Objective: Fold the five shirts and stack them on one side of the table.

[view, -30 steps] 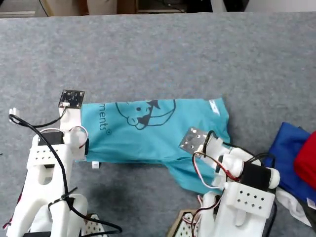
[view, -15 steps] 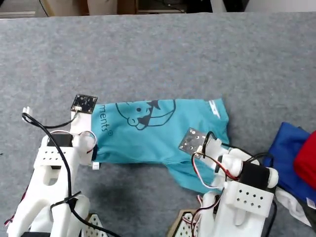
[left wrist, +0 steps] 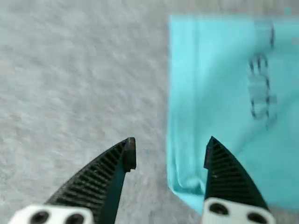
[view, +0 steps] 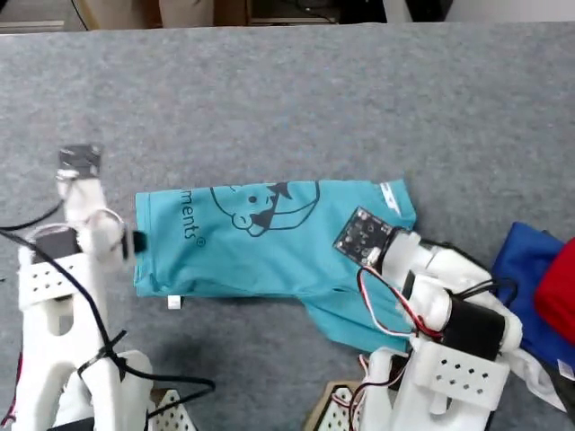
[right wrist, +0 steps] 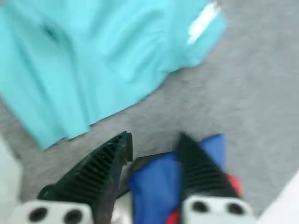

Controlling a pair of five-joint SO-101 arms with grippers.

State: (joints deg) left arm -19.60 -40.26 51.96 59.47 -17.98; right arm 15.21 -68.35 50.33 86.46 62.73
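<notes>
Far half of the grey table (view: 359, 99) is noted bare from side to side, and open passage is afforded there beyond the teal shirt (view: 260, 242). A strip of bare table is seen between the shirt's hem edge and the left arm (view: 63, 296). The left gripper (left wrist: 171, 142) is held with jaws parted across that edge, one finger over bare table, the other over cloth. The shirt's near right corner is overlain by the right arm (view: 440, 305). The table's right edge is blocked by a heaped blue garment (view: 521, 287) and red garment (view: 559, 301). A band of bare table is recorded between teal shirt and blue garment, just ahead of the right gripper (right wrist: 155, 137), whose jaws are parted.
</notes>
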